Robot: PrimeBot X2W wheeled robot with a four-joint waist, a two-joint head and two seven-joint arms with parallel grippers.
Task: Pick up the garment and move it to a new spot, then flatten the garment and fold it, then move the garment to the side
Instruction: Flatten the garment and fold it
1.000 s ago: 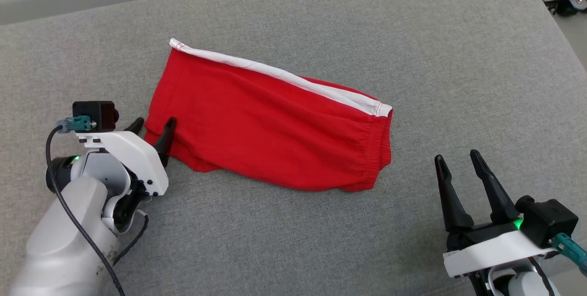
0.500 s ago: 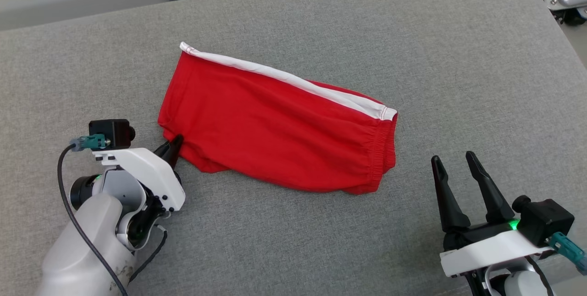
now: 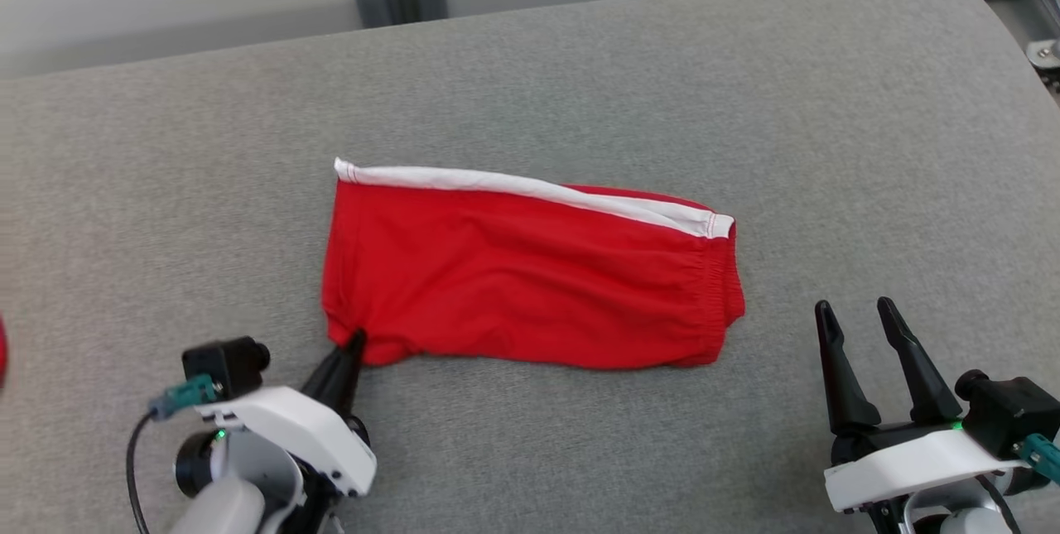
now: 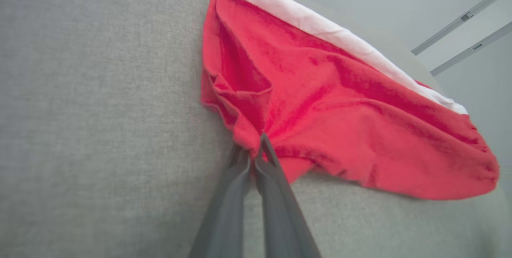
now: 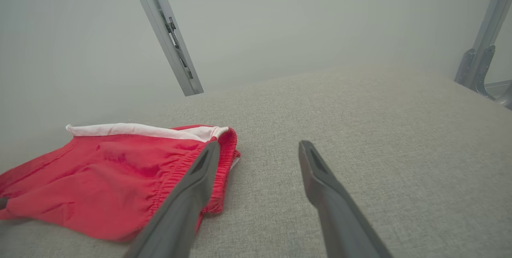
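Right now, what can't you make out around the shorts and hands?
Left wrist view: how much cloth the left hand pinches; the shorts bunch over its tips.
Head view: red thing at the left edge, cut off.
Right wrist view: shorts' far end, cut by the edge.

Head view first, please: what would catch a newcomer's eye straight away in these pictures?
The bright red folded cloth shorts with a white band lie mid-picture on the grey woven fabric surface. The left gripper, at the lower left, is shut on their near left corner, while the right gripper waits open at the lower right, apart from the cloth.
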